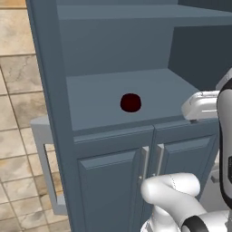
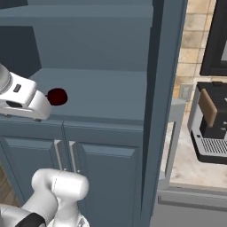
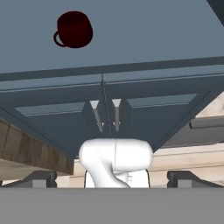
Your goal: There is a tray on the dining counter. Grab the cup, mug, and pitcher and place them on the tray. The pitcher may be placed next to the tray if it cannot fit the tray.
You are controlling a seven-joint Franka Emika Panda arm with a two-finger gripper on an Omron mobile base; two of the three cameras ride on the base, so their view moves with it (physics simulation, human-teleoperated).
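With the fingers (image 3: 112, 178) spread wide and nothing held, the mug (image 1: 131, 103), standing alone mid-shelf (image 1: 99, 97) in the blue-grey cabinet, is best approached from above, the fingers lowered astride its round body, clear of the loop handle.

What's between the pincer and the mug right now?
Just bare blue-grey cabinet shelf: in the hand view the mug sits alone on it, apart from the open pincer. Both base views show the same bare stretch beside the mug.
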